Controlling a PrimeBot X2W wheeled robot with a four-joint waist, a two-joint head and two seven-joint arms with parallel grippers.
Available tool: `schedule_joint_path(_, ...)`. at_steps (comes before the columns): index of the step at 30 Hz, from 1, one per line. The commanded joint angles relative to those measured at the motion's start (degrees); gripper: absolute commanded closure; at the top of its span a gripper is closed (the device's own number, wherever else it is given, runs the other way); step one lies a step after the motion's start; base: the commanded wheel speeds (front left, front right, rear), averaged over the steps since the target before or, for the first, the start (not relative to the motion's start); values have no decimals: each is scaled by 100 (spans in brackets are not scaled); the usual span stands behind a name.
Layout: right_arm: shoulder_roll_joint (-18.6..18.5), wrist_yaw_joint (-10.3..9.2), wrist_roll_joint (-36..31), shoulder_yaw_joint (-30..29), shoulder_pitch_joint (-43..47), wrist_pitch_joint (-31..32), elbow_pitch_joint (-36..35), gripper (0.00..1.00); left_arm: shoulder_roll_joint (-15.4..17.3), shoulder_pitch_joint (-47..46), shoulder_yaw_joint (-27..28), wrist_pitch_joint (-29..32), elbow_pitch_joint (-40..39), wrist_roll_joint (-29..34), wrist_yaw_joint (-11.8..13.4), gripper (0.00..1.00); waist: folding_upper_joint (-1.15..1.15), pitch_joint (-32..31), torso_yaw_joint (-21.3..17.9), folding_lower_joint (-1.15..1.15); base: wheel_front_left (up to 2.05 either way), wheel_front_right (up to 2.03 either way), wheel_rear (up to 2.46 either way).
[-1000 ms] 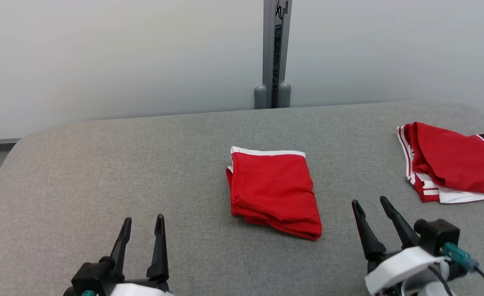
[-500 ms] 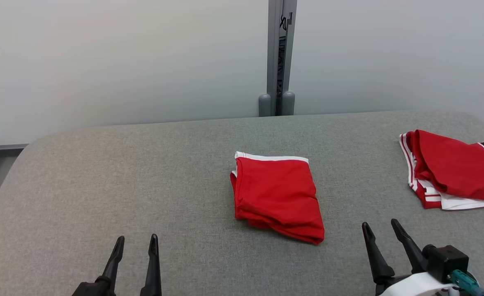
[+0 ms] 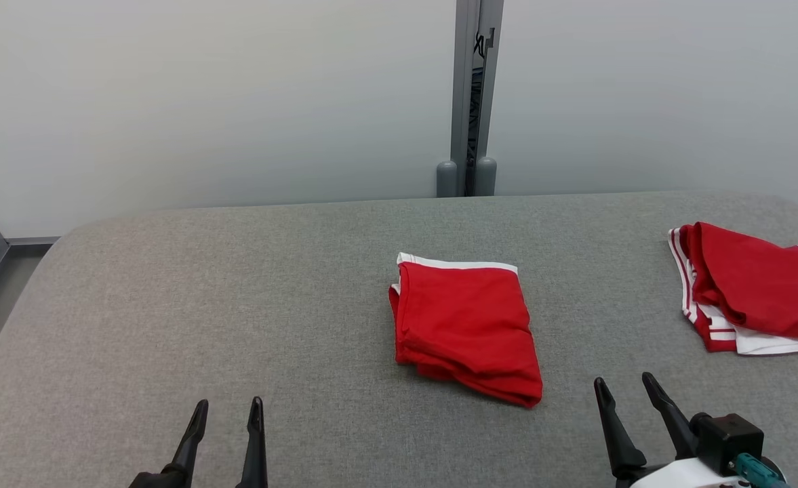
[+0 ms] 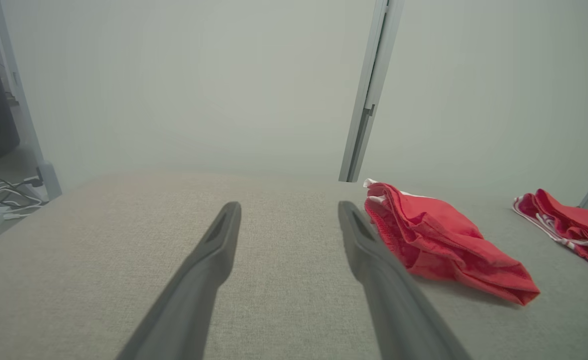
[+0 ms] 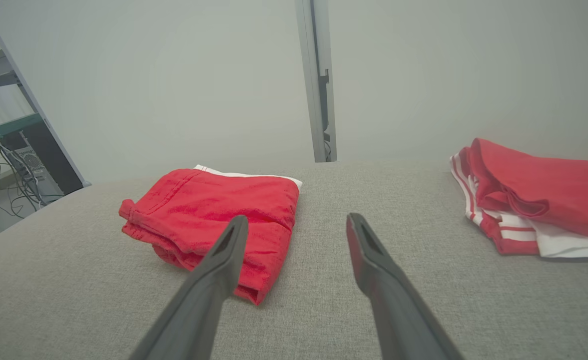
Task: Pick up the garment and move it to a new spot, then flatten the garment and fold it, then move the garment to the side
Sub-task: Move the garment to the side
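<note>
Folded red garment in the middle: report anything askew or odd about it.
The folded red garment lies slightly askew on the grey table: its near edge slants and the layers bunch unevenly along its left side in the head view. No damage shows.

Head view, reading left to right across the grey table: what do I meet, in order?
left gripper → folded red garment → right gripper → red and white jersey at the right edge
</note>
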Motion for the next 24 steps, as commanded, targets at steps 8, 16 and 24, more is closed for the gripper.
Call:
schedule_joint_path(8, 60, -1, -27, 34, -119, -23, 208, 0, 22, -17, 18, -24, 52, 49, -78, 0, 0, 19, 36, 0, 0, 0, 0)
schedule_joint_path(16, 112, -1, 692, 232, -643, -23, 1020, 0, 22, -151, -82, -24, 112, 126, -117, 0, 0, 185, 201, 0, 0, 0, 0)
schedule_joint_path(24, 38, -1, 2072, 291, -1600, -22, 2067, 0, 22, -301, -243, -25, 136, 153, -144, 0, 0, 414, 609, 0, 0, 0, 0)
